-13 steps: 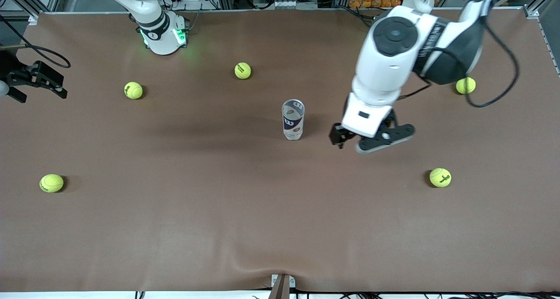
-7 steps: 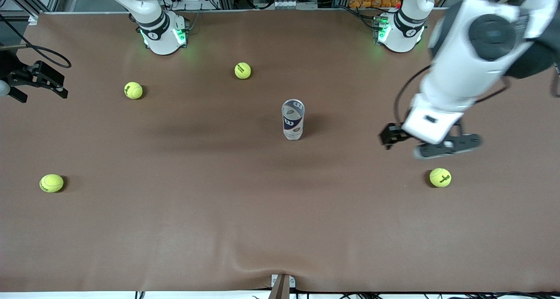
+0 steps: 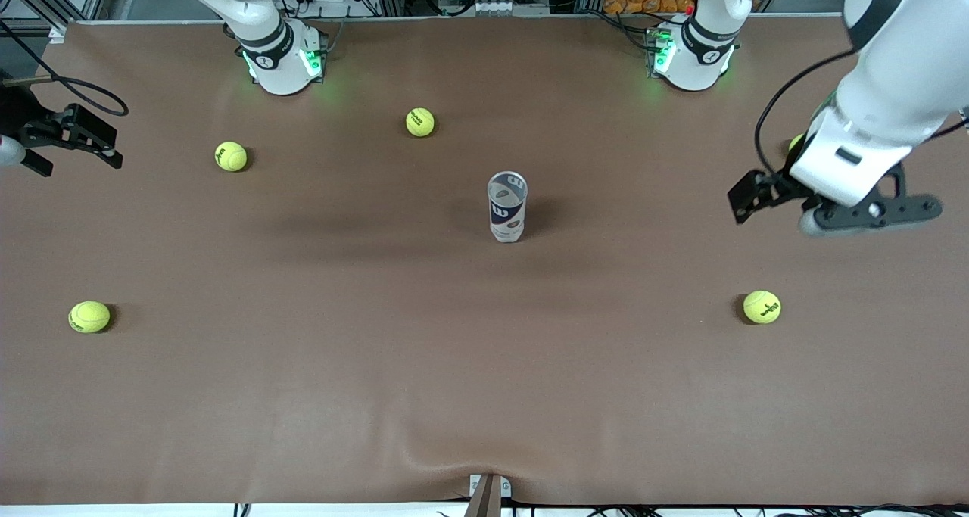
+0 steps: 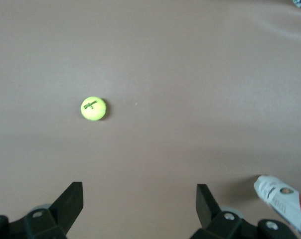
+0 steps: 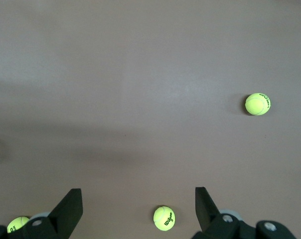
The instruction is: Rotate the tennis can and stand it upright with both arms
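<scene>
One tennis can, five tennis balls (one half-hidden), two arms

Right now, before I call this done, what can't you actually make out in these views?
- Tennis ball at the left arm's end: mostly hidden by the left gripper in the front view.
- Tennis can: cut off at the left wrist view's edge.
- Right gripper: its arm runs off the front view's edge.

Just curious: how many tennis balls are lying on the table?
5: two near the right arm's base, one nearer the camera, one at the left arm's end, one half hidden by the left arm.
</scene>
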Motion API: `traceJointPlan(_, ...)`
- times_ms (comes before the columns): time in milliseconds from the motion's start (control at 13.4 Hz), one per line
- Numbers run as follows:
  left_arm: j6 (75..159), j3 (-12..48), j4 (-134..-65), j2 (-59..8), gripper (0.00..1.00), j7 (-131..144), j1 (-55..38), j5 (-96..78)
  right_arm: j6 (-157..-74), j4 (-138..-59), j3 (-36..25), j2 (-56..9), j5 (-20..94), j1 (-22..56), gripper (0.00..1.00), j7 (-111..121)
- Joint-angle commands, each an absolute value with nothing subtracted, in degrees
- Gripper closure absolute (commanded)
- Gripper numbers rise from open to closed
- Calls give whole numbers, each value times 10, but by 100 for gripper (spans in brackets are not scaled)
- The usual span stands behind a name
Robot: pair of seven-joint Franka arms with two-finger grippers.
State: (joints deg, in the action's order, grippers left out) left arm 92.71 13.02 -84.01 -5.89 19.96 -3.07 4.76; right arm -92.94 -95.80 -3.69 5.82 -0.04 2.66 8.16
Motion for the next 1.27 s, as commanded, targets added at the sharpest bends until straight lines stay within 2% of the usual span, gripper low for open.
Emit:
traceJointPlan(0,862,110,-856,-10,0,166,-25,20,-919,-957,-33,68,6,23,0,74)
traceJointPlan(298,830,63,-856,19,0,98,-25,13,-918,-957,-33,68,5,21,0,74)
traceJointPlan(596,771,54,-860,52,0,95,-31,13,-918,-957,-33,68,6,18,0,76)
traceJointPlan(1043,827,18,-865,41,0,18,-28,12,-919,-957,-33,68,5,18,0,77)
traceJointPlan(1191,844,-6,-887,41,0,-14,-27,11,-919,-957,-33,68,5,18,0,78)
